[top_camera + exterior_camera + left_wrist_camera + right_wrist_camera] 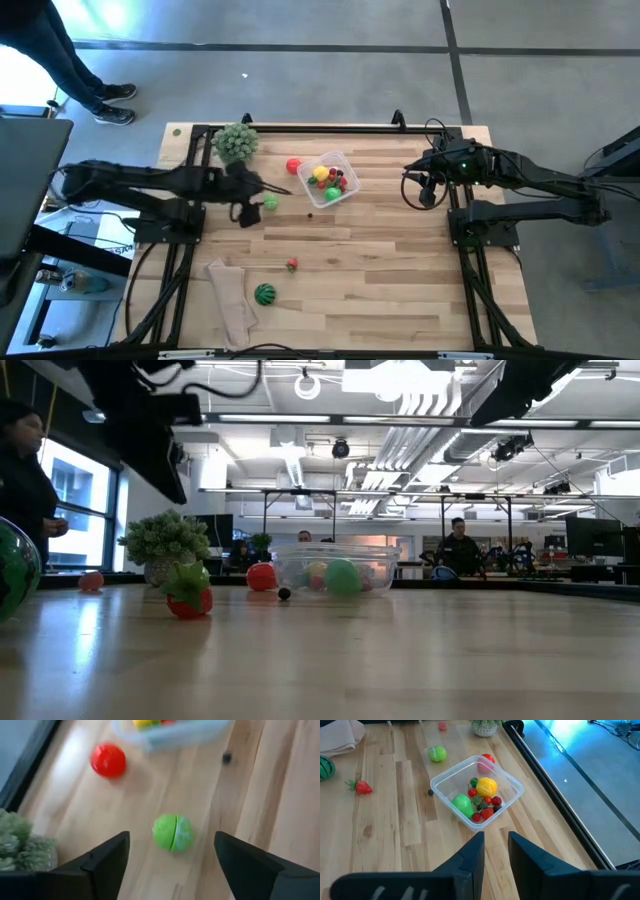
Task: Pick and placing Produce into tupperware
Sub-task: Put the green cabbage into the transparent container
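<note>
We look straight down overhead, level at tabletop height, and past each wrist's fingers; all views share the clear square plastic container (329,178).

From the left wrist view I get only the near wall of the tupperware (172,735) ahead of my fingers (107,857); the rest runs off the edge, and the yellow piece (142,722) inside is cropped. The tiny dark thing (227,756) on the worktop (280,795) beyond my fingers is too small to name. In the low view, the watermelon ball (15,568) is cut off.
</note>
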`<state>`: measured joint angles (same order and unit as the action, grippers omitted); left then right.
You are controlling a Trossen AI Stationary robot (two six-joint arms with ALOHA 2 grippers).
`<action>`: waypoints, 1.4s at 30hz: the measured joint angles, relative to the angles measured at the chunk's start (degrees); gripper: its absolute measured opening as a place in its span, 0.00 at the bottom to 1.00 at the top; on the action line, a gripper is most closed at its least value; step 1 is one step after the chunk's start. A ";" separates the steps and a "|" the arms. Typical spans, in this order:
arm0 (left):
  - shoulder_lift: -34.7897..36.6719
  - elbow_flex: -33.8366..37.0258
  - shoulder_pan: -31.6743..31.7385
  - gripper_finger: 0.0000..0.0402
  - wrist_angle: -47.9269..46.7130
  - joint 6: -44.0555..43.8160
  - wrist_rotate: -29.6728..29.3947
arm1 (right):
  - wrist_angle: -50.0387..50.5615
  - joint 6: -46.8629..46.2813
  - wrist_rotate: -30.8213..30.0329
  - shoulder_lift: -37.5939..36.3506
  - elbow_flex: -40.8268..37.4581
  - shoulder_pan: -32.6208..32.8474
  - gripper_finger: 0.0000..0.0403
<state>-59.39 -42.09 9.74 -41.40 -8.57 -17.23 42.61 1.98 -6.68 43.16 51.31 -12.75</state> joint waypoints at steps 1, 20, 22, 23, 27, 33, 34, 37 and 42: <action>-2.50 -0.96 0.00 0.72 -0.95 0.51 0.11 | 0.00 0.00 0.00 0.00 0.00 0.00 0.19; -19.70 -4.91 8.66 0.78 0.03 10.31 9.12 | 0.00 -0.02 -0.02 0.02 0.00 0.00 0.19; -19.70 -4.91 10.54 0.78 0.82 10.94 12.02 | 0.00 -0.02 -0.04 0.00 0.00 0.00 0.19; -19.70 -4.91 11.02 0.78 1.30 11.23 13.08 | 0.01 -0.02 -0.04 0.02 0.00 0.00 0.19; -19.70 -4.91 12.11 0.78 2.21 11.62 13.53 | 0.00 0.00 -0.02 0.02 0.00 0.00 0.19; -21.18 -4.87 12.41 0.78 2.13 12.72 13.95 | 0.00 -0.01 -0.03 0.02 0.00 0.00 0.19; -21.75 -4.89 12.39 0.78 2.51 12.80 13.75 | 0.00 -0.02 -0.04 0.02 0.00 -0.01 0.19; -23.93 -4.89 12.39 0.78 2.85 13.16 13.27 | 0.00 -0.02 -0.04 0.02 0.00 -0.02 0.19; -27.28 -4.89 12.39 0.78 3.90 13.37 12.94 | 0.01 -0.02 -0.04 0.02 0.00 -0.02 0.19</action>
<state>-86.66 -46.98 22.13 -37.50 4.80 -4.29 42.62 1.96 -6.72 43.18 51.31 -12.78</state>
